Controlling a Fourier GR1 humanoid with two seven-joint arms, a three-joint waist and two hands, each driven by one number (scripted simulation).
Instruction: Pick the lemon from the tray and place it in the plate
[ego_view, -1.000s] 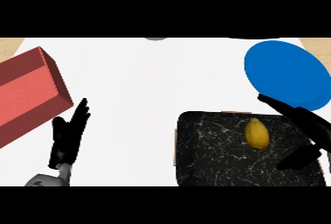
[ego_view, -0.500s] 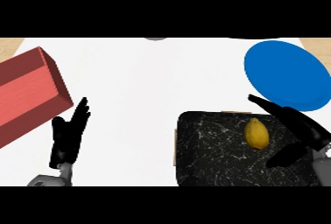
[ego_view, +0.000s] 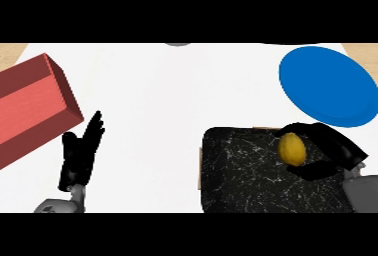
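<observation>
1. Lemon (ego_view: 292, 148) lies on the dark speckled tray (ego_view: 244, 175), toward the tray's far right part, with the right robot hand (ego_view: 332, 152) curved round it: fingers arch over its far end and right side, the thumb comes in below its near end.
2. Grasp is the step in hand. I judge the fingers are curled about the fruit and touching it, but nothing shows that it has left the tray.
3. To do it well, settle fingers and thumb on opposite ends of the lemon before rising; the fruit is rounded and likely to roll or squirt out if pinched off-centre.
4. Lift straight up until the lemon is clear of the tray's surface and edge, not dragging it sideways.
5. Blue plate (ego_view: 328, 85) sits just beyond the tray on the white counter (ego_view: 177, 100), up and to the right, so the carry is short: move away from the body, slightly right.
6. Lower until the lemon is close above the plate's middle before letting go, since a drop near the rim could send it rolling off.
7. Left robot hand (ego_view: 80, 152) rests apart-fingered and straight at the lower left, beside the red box (ego_view: 33, 107); it has no part here.
</observation>
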